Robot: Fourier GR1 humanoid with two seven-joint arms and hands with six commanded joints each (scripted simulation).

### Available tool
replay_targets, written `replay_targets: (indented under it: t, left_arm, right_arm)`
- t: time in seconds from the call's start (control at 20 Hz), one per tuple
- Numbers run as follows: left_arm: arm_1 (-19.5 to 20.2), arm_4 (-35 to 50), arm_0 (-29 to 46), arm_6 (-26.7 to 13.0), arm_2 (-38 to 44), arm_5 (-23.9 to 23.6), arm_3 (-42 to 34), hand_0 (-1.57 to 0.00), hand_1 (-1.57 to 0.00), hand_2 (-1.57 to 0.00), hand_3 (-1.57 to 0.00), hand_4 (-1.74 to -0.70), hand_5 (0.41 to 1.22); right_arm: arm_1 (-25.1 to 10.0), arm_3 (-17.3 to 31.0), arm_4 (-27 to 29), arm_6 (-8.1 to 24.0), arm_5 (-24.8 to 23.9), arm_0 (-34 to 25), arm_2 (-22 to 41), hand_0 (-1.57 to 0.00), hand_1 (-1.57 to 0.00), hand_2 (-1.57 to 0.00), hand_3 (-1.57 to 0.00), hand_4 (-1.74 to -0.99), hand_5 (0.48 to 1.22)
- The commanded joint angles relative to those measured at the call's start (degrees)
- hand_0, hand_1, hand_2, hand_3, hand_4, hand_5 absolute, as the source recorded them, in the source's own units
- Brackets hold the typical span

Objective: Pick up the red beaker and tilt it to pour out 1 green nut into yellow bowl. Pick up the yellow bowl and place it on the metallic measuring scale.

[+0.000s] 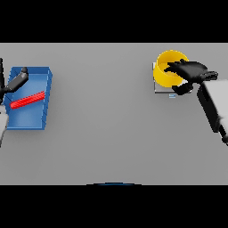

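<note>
Head view: grey desk seen from above, the things well apart at either side.
Yellow bowl: sits on the metallic measuring scale, only a thin edge of which shows beneath it.
Right hand: lies over the bowl's right rim, fingers curled onto it; I judge it clamped on the bowl.
Left hand: over the blue tray at far left; fingers look straight, holding nothing.
Red beaker: lies on its side in the tray.
Handling: bowl probably light, stiff, smooth-walled; the rim is the sensible hold.
Hidden: no green nut can be made out; the bowl's inside is partly covered by the hand.
</note>
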State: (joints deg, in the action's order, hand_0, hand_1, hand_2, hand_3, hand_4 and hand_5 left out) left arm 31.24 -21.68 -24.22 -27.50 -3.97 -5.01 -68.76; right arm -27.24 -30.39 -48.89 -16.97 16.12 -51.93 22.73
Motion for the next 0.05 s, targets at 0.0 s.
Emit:
replay_targets:
  t: [0.0]
  left_arm:
    - [0.3, -0.1, -0.3, 0.0, 0.0, 0.1, -0.1, 0.00, 0.00, 0.00, 0.00, -0.73, 0.665]
  right_arm:
    - [-0.1, 0.3, 0.2, -0.1, 0.2, -0.1, -0.2, -0.02, -0.02, -0.03, -0.15, -1.478, 0.738]
